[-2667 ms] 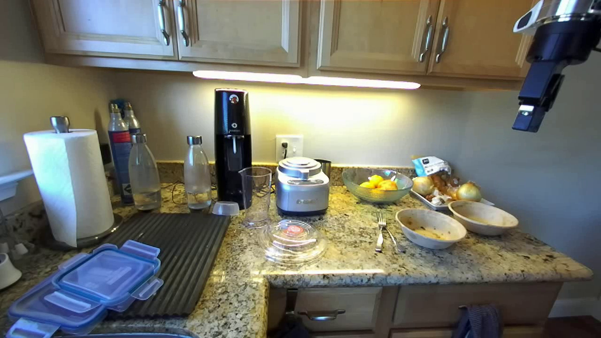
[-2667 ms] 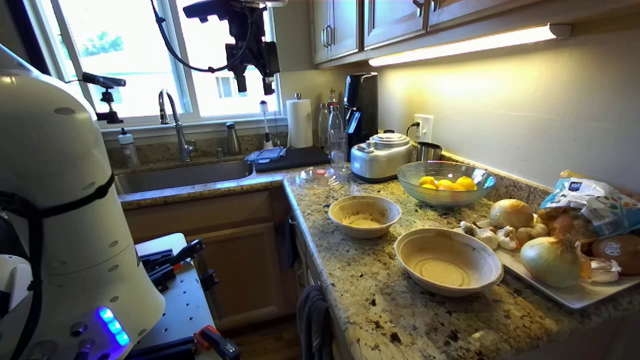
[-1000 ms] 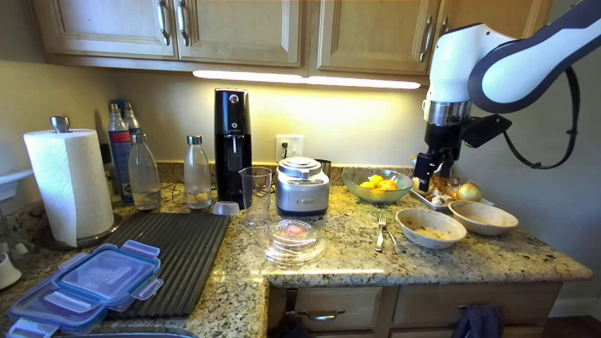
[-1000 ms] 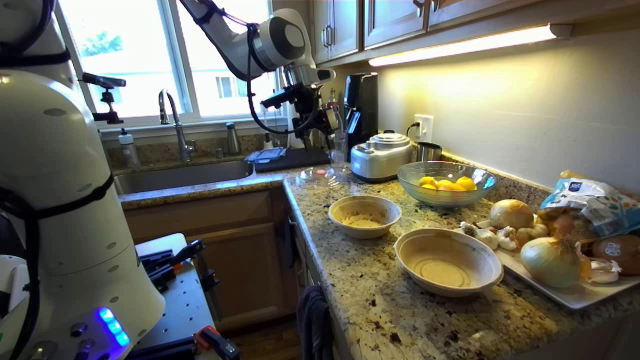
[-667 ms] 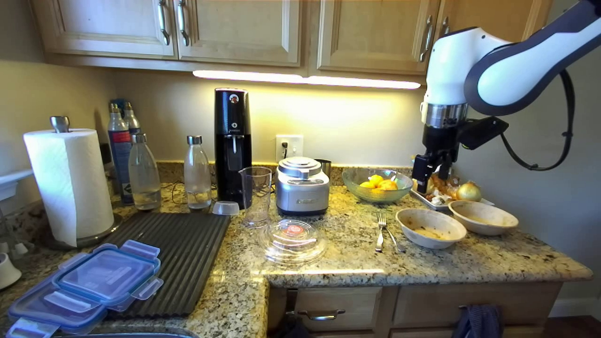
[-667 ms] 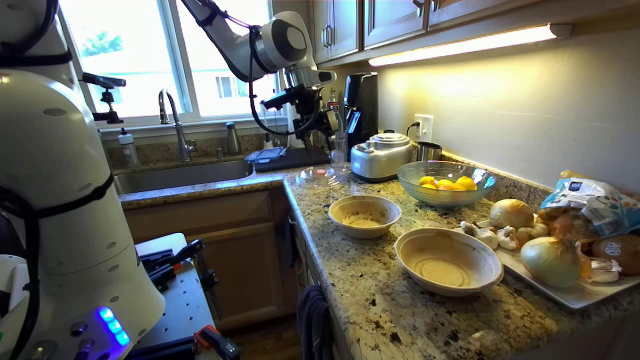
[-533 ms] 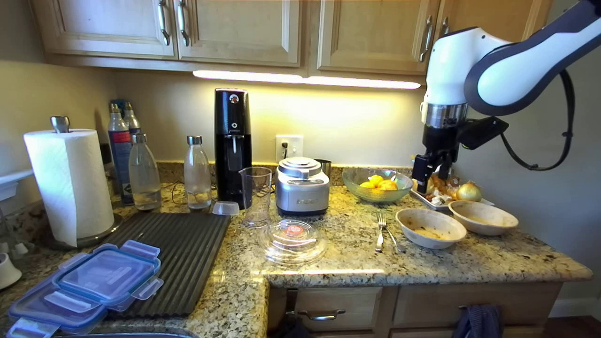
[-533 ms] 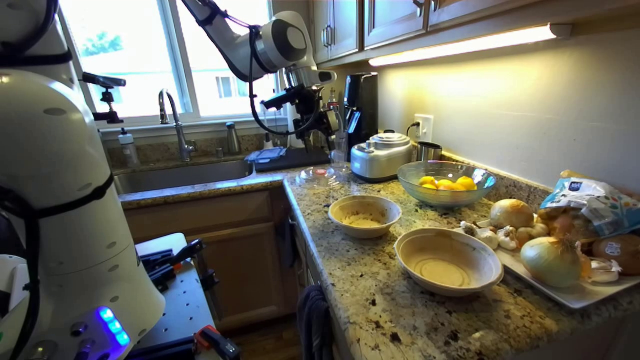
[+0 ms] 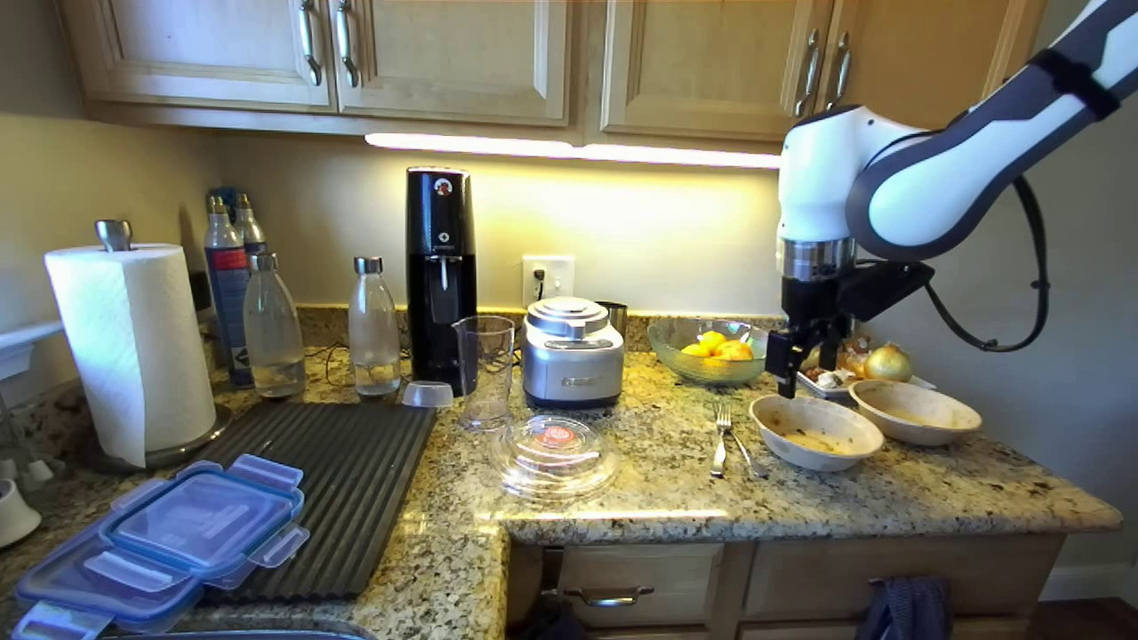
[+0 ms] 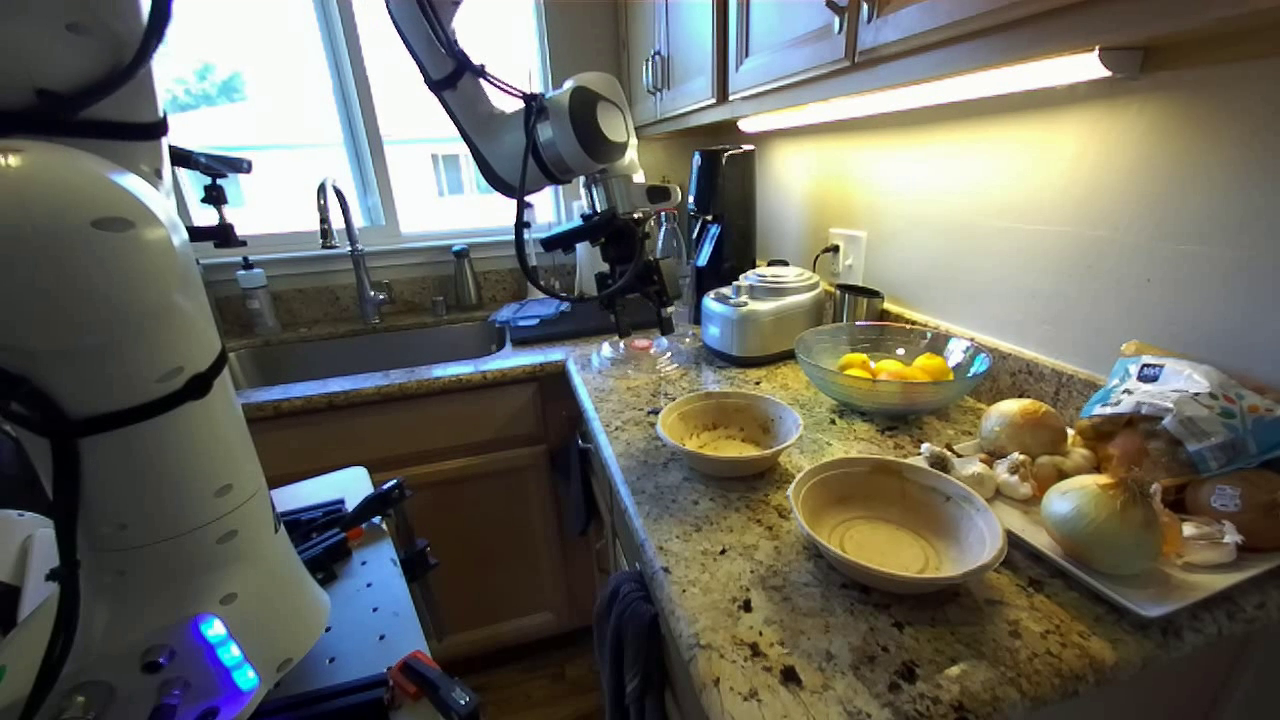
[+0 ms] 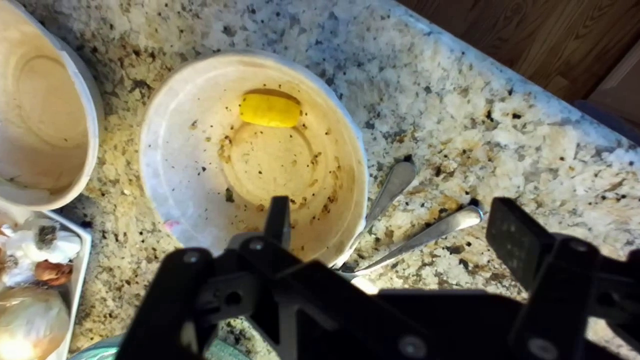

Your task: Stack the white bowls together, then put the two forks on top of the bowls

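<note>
Hovering, jaws parted, forks (image 11: 440,230) lower, between them in wrist view

Onions (image 10: 1100,525) & garlic (image 10: 1015,477) on wht tray (image 10: 1150,592)

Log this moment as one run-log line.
Jaws: open, empty, above counter | specked white bowl, other white bowl: apart, unstacked | two forks: on counter, beside specked white bowl

This is a household kitchen: wooden cabinets (image 9: 711,71) hang over a speckled stone counter (image 9: 969,484), and a sink (image 10: 370,352) with a tall curved tap (image 10: 366,290) lies under a window (image 10: 260,125). The counter bears a food processor (image 9: 573,364), a standing paper towel roll (image 9: 133,347), and onions (image 10: 1100,525) on a white tray (image 10: 1168,592). Dim in shadow, the dark cloth (image 10: 628,645) hanging lower down may be a dish towel.
</note>
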